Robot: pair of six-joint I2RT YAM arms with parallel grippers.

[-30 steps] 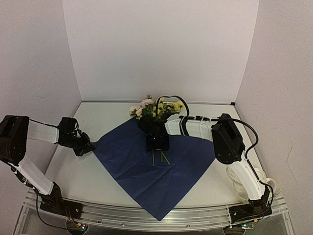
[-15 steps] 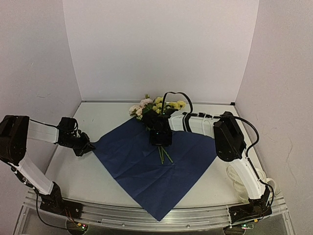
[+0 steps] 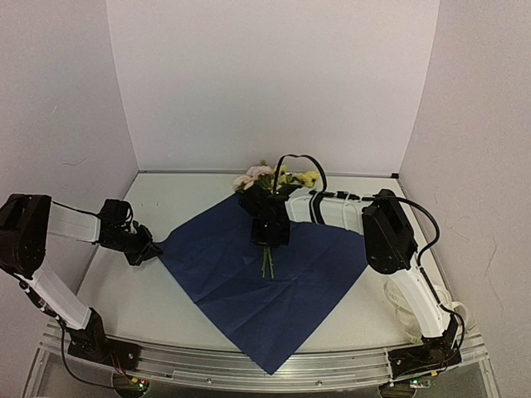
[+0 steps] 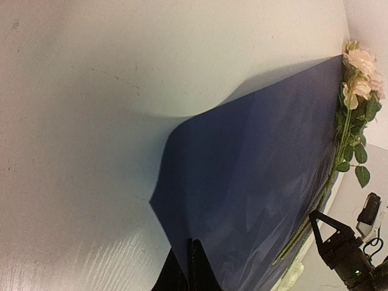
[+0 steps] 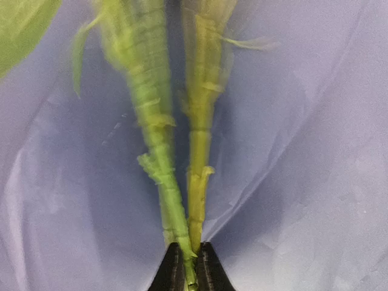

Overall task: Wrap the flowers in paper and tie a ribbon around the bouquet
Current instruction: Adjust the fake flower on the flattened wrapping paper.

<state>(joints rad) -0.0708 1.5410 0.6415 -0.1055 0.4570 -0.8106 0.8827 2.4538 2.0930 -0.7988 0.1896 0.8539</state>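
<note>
Two grips holding: right tool (image 5: 189,259) pinching green-stemmed pink-yellow flowers (image 3: 278,177) over blue paper sheet (image 3: 241,286), left tool (image 3: 152,250) pinching sheet corner; wrapping, tying pending.

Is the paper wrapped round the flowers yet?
No, the paper lies spread open, unfolded, beneath the flowers.

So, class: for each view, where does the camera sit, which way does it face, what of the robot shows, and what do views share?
Top external: above and behind the bases, facing down onto the table; both arms show.
Left wrist: low on the left arm, facing across the paper toward the flowers; the left end effector shows, shut.
Right wrist: close above the flowers' stems; the right end effector is shut on them.
Shared: paper and flowers, in all three.
</note>
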